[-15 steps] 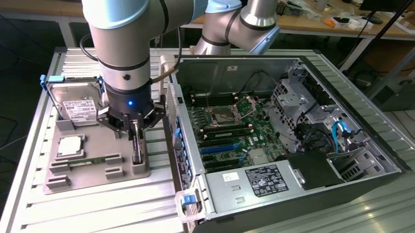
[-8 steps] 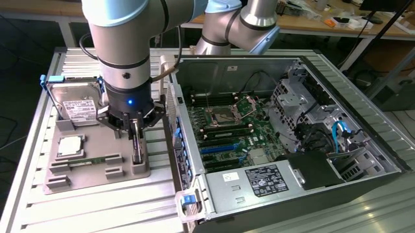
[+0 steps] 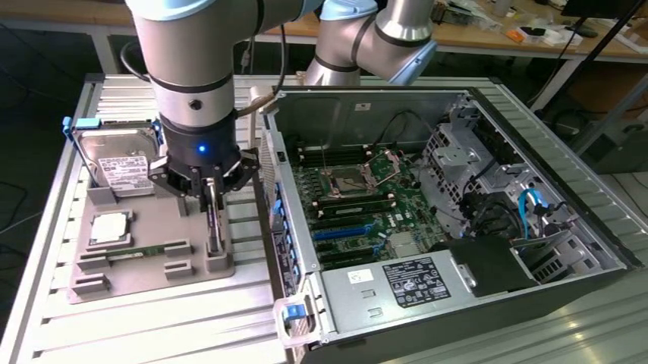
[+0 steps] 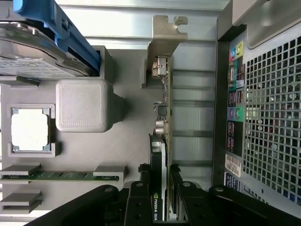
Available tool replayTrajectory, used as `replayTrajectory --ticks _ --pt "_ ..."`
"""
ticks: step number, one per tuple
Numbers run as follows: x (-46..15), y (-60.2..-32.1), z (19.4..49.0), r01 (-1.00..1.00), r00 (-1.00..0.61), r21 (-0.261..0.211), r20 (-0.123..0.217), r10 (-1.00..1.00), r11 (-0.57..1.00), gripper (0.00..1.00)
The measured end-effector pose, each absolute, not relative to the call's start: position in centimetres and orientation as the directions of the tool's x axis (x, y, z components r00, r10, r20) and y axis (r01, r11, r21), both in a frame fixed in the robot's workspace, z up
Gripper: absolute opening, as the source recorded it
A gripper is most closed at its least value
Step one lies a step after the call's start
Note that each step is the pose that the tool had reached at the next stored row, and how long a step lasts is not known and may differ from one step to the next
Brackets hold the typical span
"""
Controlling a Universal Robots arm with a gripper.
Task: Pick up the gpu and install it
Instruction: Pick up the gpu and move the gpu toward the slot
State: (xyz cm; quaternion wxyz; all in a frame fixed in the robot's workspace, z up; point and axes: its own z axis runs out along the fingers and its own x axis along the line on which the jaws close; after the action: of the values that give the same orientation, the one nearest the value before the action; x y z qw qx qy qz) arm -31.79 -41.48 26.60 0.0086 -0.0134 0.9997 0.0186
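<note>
tool (image 4: 160,209) clamped on the gpu (image 4: 163,117) standing on edge in the grey holder (image 4: 127,141); lift straight, keep card vertical

gpu (image 4: 162,110): matt black shroud, dull grey metal bracket.
holder (image 4: 127,136): matt grey plastic, fine rough texture.
table (image 3: 152,334): ribbed bare metal.
computer case (image 4: 273,117): perforated grey metal.
hard drive (image 3: 121,163): shiny metal, paper label.
</note>
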Motion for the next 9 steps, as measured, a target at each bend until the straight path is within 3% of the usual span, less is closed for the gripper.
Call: replayTrajectory --ticks 9 --pt "-31.8 -41.5 28.1 -0.027 -0.999 0.037 -0.021 -0.027 0.999 0.27"
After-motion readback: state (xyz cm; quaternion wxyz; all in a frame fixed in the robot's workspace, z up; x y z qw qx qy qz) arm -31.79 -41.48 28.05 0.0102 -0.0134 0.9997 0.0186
